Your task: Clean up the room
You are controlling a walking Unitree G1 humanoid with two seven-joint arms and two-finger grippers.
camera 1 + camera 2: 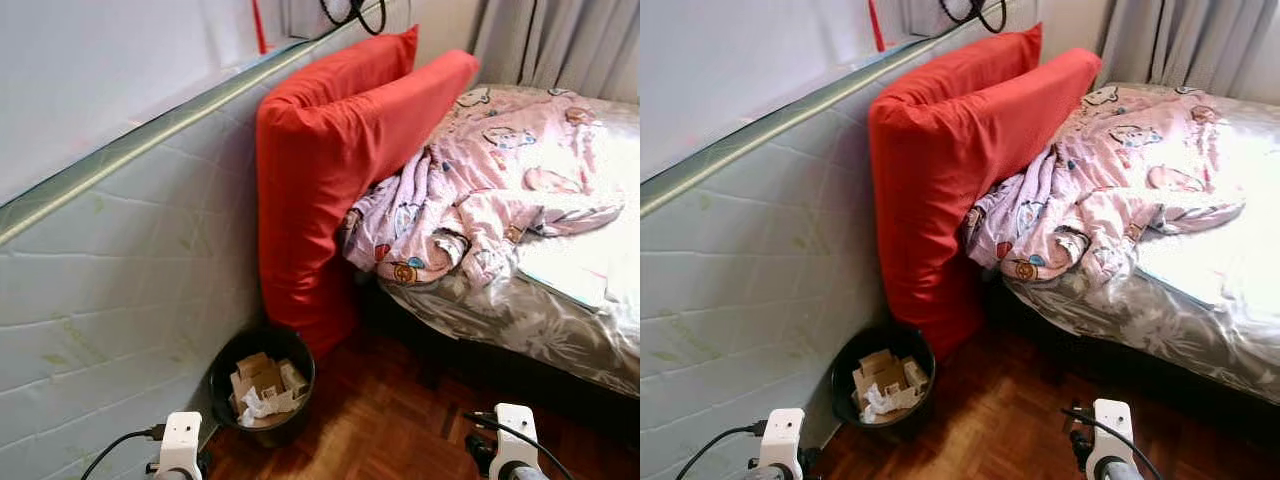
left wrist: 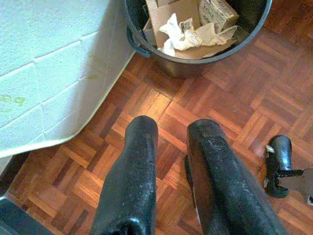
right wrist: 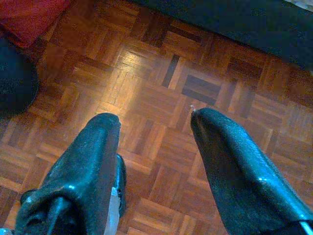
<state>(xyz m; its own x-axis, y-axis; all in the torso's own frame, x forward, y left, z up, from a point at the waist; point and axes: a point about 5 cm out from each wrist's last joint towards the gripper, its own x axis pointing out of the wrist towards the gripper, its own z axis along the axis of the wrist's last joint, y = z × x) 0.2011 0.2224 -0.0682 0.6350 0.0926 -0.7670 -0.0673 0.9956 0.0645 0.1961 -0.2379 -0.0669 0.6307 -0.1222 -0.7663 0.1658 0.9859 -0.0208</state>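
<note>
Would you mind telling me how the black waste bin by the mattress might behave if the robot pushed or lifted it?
The black waste bin probably slides easily on the parquet floor. It likely feels light, holding only cardboard scraps and crumpled paper. Tilting it could spill them.

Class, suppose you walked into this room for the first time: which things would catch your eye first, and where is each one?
The big red cushion stands out first, propped upright against the pale mattress leaning on the wall at the head of the bed. Next comes the crumpled pink patterned blanket heaped on the bed beside it. On the parquet floor below the cushion sits a black bin holding cardboard boxes and crumpled paper.
</note>
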